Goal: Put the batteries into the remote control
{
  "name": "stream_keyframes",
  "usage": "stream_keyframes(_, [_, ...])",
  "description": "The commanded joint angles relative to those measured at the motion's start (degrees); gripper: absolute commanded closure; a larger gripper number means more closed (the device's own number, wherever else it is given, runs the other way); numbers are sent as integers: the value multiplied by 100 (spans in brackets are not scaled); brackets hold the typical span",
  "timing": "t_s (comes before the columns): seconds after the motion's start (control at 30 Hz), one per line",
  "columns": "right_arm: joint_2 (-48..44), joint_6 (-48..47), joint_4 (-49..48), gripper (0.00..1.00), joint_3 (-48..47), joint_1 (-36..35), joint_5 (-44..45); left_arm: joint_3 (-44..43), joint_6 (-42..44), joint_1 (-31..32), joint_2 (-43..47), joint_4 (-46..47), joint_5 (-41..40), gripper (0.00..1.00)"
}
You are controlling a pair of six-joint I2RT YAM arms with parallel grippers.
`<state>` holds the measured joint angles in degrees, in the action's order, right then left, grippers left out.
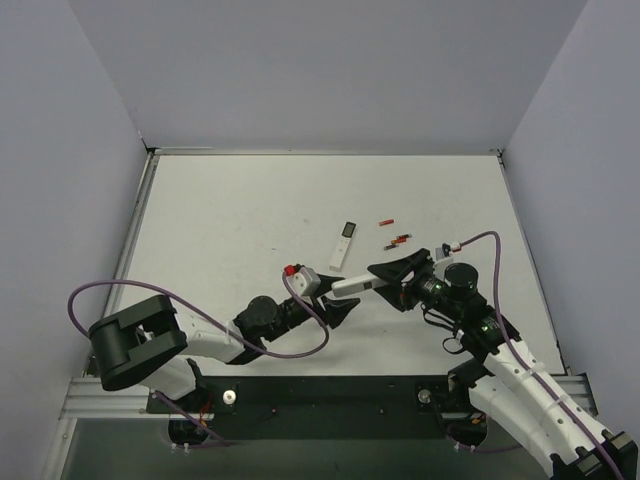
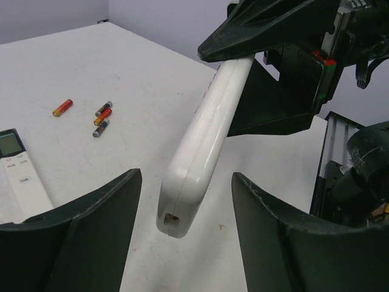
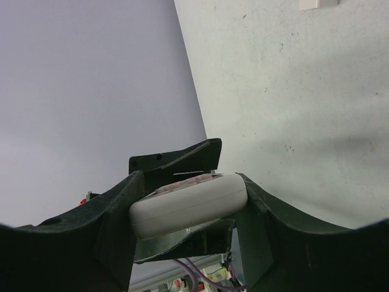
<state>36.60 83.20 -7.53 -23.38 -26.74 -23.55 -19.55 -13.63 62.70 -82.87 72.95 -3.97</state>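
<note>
My left gripper [image 2: 185,185] stands with its jaws apart around the free end of the remote control [image 2: 206,128]. There is a gap on each side and neither finger touches it. The remote control is held in the air above the table [image 1: 220,210]. Its long axis runs from my left gripper across to my right gripper [image 1: 397,280], which is clamped across the width of the other end. So the remote control lies straight ahead of my left fingers, end-on. I judge the coming move to be a squeeze onto that end, either to take it over or to brace it for the battery cover.

The batteries [image 1: 398,239] lie loose on the table beyond the remote control, nearer my right arm, which is occupied. A slim remote [image 1: 343,243] also lies beyond the remote control, just left of the batteries.

The left wrist view shows what the top view cannot: the gaps beside the remote control's end and a small dark notch in that end. Only the right wrist view shows my right fingers pressed flat against both of its sides. Only the top view shows both arms and the batteries together.
</note>
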Motion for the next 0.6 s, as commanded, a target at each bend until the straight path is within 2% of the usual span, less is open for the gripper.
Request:
stream_keyframes(0.0, [-223,276,-389,100,96,-59,-53,-224,-298,6,-255,1555,396,31])
stream_keyframes(0.2, [-452,610,-548,100,404,-121,26,-277,-456,-38,-388,1942,529,51])
stream_keyframes(0.57, [-109,663,-768,100,351,-340,-1,-163,-597,-258,-124,2223,923,50])
